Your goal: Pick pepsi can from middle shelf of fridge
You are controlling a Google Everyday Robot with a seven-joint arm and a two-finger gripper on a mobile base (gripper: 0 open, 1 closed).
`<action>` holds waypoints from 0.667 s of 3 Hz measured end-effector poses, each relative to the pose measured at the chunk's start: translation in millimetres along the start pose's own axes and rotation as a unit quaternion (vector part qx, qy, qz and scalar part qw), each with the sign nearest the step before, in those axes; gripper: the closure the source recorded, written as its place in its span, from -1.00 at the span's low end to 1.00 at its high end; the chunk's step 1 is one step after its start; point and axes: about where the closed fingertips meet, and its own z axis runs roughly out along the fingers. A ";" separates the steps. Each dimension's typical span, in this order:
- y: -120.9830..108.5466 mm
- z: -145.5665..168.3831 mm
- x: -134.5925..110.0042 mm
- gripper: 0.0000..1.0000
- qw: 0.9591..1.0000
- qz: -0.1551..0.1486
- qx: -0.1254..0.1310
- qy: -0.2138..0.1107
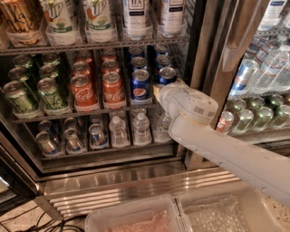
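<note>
Dark-blue aluminium pepsi can (166, 74), right column: likely light, slick, thin-walled; take mid-body. White gripper (159, 90) beside it; its opening cannot be told.

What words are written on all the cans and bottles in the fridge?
"Coca-Cola": on the red cans on the middle shelf.
"UP": on the green-labelled bottles on the rack above.
Pepsi can: shows only its round logo, with no readable words.
White bottles up top: lettering too blurred to read.
Sticker on the arm: too small to read.
The gripper is at the middle shelf's right end, beside the blue cans.
</note>
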 end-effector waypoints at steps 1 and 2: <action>3.3 -4.0 -4.5 1.00 1.000 0.005 -0.006 -0.002; 6.0 -9.3 -9.8 1.00 1.000 0.009 -0.012 -0.005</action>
